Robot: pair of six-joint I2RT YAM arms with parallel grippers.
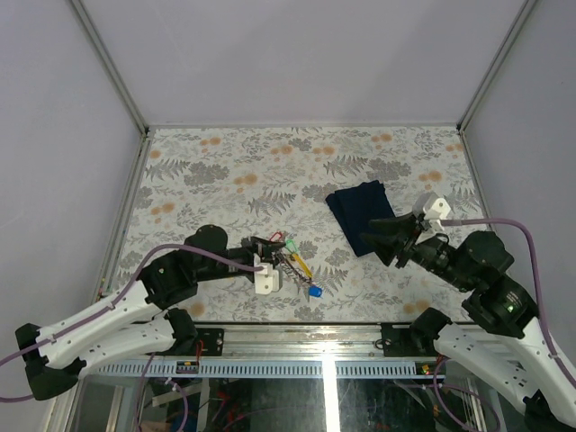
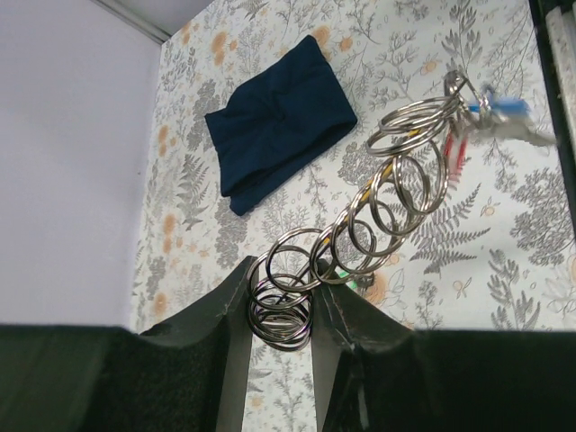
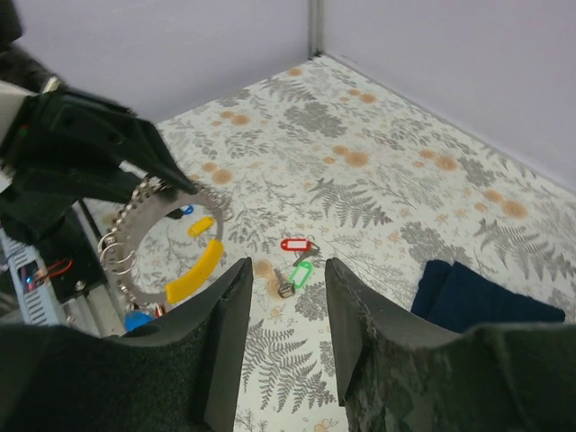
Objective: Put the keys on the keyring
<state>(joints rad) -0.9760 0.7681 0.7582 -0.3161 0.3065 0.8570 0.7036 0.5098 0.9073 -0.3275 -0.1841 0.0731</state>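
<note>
Left pincer (image 2: 283,297) clenched on the keyring (image 3: 192,277), pinching a stack of its small split rings at the near end. The ring is lifted clear of the bench (image 1: 225,171) and tilted, near the front edge at mid-width. It shows yellow tags along its rim. A blue-tagged key (image 2: 504,106) sits at the ring's far end, but it's blurred and I can't tell if it's threaded on.

Just behind the ring, lying loose on the bench, are a green-tagged key (image 3: 297,274) and a red tag (image 3: 295,244) beside it, both apart from the ring.

Further right is a folded navy cloth (image 1: 360,211), flat on the bench and well apart from the keys.

Right pincer (image 3: 286,270) released, jaws spread with nothing between them. It's raised above the bench next to the cloth, pointing left toward the loose keys.
</note>
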